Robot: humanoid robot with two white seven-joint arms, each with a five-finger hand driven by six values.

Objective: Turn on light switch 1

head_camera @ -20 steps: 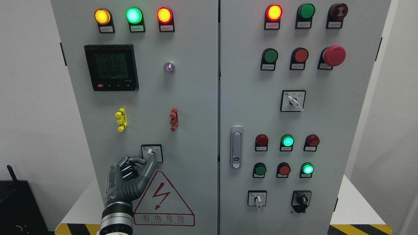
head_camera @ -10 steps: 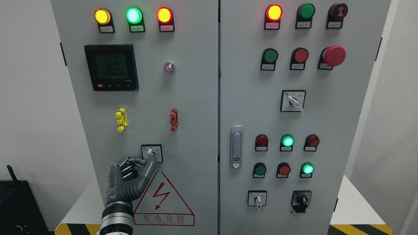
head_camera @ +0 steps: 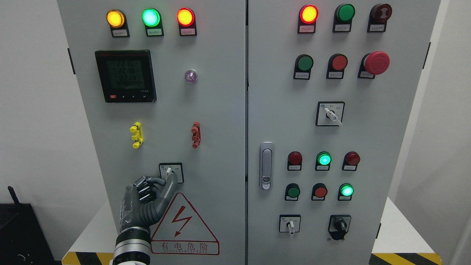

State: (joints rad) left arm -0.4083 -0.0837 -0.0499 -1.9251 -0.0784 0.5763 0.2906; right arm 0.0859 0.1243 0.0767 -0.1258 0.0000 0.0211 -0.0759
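1 left hand (head_camera: 147, 200) touching switch (head_camera: 169, 171)

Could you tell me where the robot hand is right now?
In the head view, the left robot hand is at the left door's lower part, at the small rotary switch, above the warning triangle.

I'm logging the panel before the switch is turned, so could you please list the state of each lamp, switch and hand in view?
Yellow lamp: lit.
Left door's green lamp: lit.
Left door's red lamp: lit.
Light switch 1: lever near upright.
Left hand: thumb by the switch, other fingers curled.
Door handle: flush.
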